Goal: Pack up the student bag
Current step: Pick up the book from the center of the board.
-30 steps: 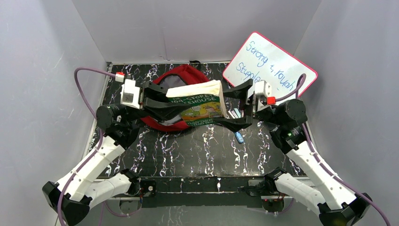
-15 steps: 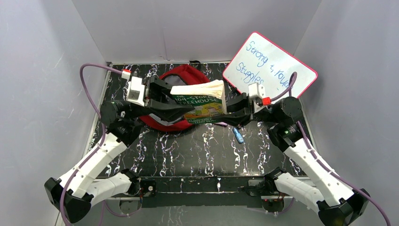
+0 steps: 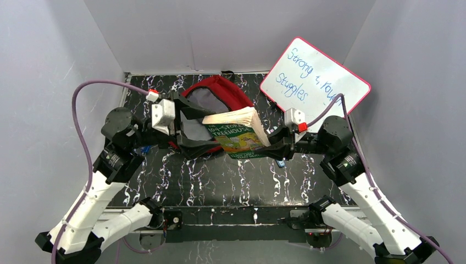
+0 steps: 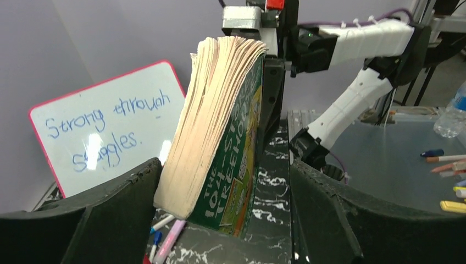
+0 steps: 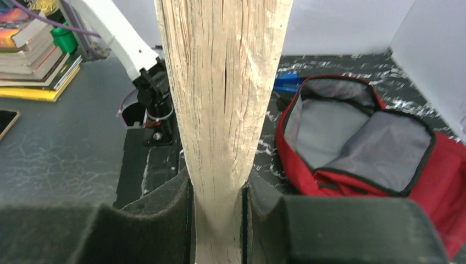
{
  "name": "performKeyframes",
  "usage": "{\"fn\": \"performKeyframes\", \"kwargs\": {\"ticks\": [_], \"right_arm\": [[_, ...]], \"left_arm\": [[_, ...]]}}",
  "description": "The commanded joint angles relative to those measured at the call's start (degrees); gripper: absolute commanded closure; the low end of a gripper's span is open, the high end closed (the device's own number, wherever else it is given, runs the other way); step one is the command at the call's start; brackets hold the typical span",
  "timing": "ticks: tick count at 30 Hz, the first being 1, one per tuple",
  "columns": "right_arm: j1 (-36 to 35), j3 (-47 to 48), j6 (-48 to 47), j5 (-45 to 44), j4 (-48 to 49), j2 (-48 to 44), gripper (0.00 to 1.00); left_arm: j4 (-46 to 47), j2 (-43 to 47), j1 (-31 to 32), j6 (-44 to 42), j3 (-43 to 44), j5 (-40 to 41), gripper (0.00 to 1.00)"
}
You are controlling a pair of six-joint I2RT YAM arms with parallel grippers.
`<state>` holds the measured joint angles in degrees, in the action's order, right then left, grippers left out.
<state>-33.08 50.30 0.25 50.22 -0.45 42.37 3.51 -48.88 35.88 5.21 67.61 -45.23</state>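
Note:
The student bag [image 3: 220, 91] lies at the back of the table, a red backpack unzipped with its grey lining [image 5: 351, 132] showing. A thick green paperback book [image 3: 239, 135] hangs in front of it, above the table. My right gripper [image 3: 269, 144] is shut on the book's right edge, with the page block [image 5: 225, 82] pinched between its pads [image 5: 217, 192]. My left gripper [image 3: 214, 131] stands wide open around the book's [image 4: 220, 137] other end. Both of its fingers [image 4: 110, 214] are clear of the covers.
A pink-framed whiteboard [image 3: 313, 77] leans at the back right. Pens [image 4: 165, 236] lie on the table under the book, and a blue one [image 3: 281, 163] lies by my right gripper. Beside the table are a book stack [image 5: 33, 55] and a water bottle [image 4: 453, 115].
The book passed from left to right: my right gripper closed on it, then my left gripper opened and let go. The book came slightly nearer, and the left arm sank a little.

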Motion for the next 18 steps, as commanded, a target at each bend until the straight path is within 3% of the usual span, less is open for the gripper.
{"fn": "performKeyframes", "kwargs": {"ticks": [1,9,18], "right_arm": [[0.02,5.72,-5.75,2.7,-6.31,0.89,1.0],[-0.03,9.51,-15.86,6.53,-17.19,5.74,1.0],[-0.05,13.04,-22.4,6.95,-24.22,9.94,1.0]], "left_arm": [[-18.85,-2.61,0.23,-9.65,4.82,-0.2,0.17],[-23.72,-6.4,0.24,-9.51,5.87,-2.83,0.17],[-28.3,-9.47,0.24,-11.38,7.59,-6.79,0.33]]}}
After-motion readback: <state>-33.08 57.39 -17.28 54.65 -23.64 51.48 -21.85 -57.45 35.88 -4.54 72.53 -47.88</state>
